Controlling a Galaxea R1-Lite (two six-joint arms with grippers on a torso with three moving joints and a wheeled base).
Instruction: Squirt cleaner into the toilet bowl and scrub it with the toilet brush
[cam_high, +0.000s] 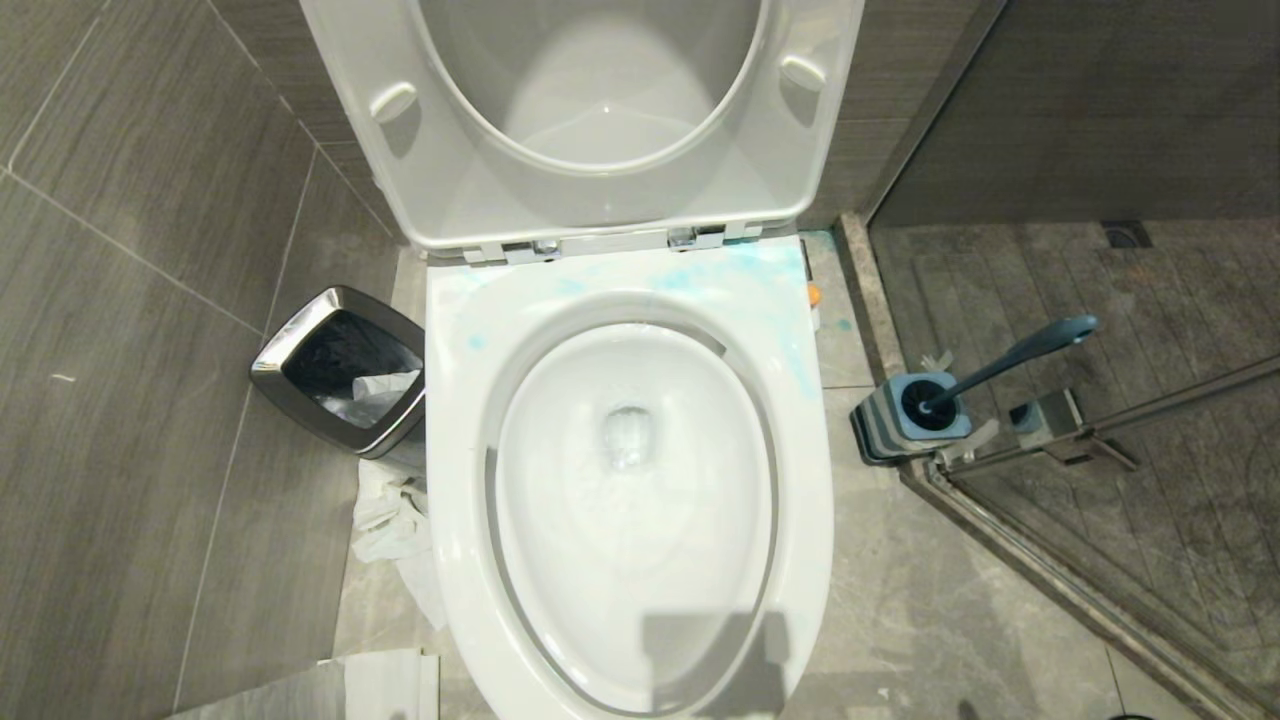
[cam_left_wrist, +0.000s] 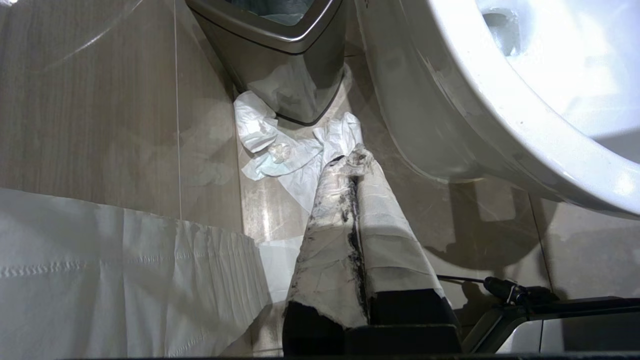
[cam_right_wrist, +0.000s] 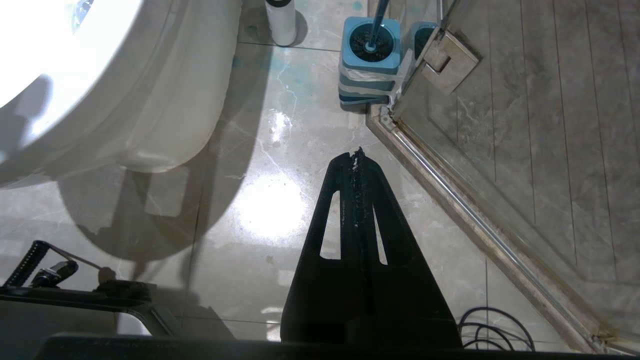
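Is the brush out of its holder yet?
No, in the head view the brush stands in its holder on the floor right of the toilet, handle leaning toward the shower.

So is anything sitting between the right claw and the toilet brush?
Nothing visible: bare floor tile lies between the shut right claw and the toilet brush, which stands in its holder beside the glass door hinge.

Overhead light glares off the toilet bowl (cam_high: 640, 560) and blows it out in the right wrist view. A hard shadow crosses its front rim. The floor tiles (cam_right_wrist: 270, 210) mirror a bright spot.
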